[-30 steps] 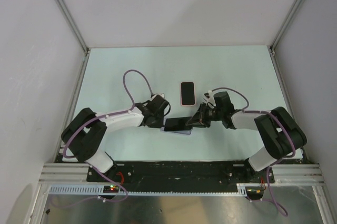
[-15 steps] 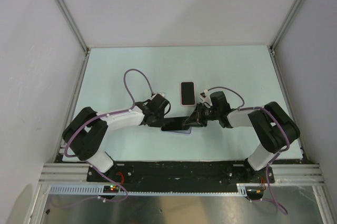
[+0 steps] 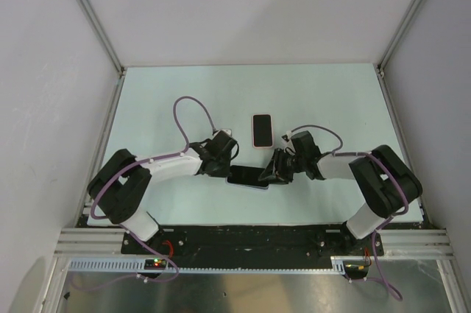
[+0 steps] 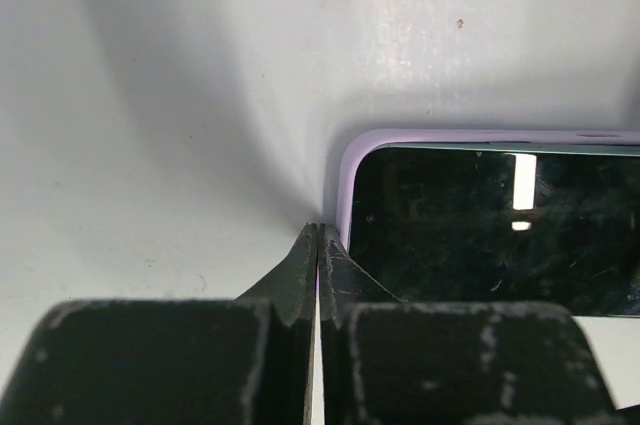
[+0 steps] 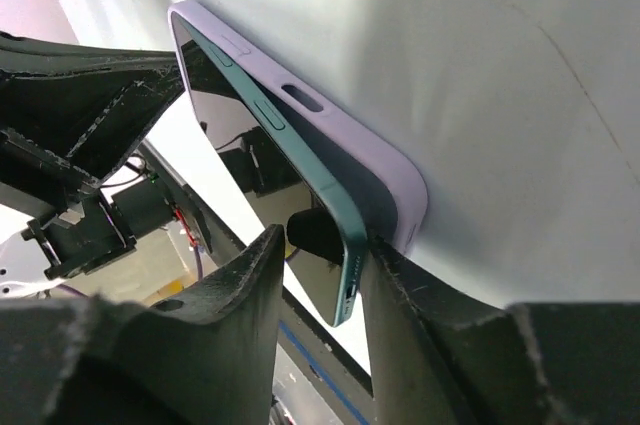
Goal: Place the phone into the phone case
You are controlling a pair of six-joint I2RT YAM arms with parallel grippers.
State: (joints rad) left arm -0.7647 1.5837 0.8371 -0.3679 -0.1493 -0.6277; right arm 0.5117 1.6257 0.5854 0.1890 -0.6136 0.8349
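**Phone half-seated, both grippers at the case**

Down at the 6 o'clock side of the table point(image 3: 162, 99), the phone point(image 4: 480, 225) lies lengthways between the two arms, dark screen up, sitting in the lilac phone case point(image 5: 345, 140). At its 9 o'clock end the left gripper point(image 4: 317, 237) has its fingers pressed together with nothing between them, tips down on the table and touching the case's rounded corner. That corner of the phone sits snugly inside the rim.

Over at the 3 o'clock end it's a different story. The right gripper point(image 5: 322, 243) is opening around the phone's end, one finger on the glass side, the other on the back side, right at the seam with the case. The teal edge of the phone stands proud of the lilac shell here, so this end is not seated.

A second handset point(image 3: 262, 130), pink-edged with a dark face, lies flat at 12 o'clock from the cased phone, near but not touching.
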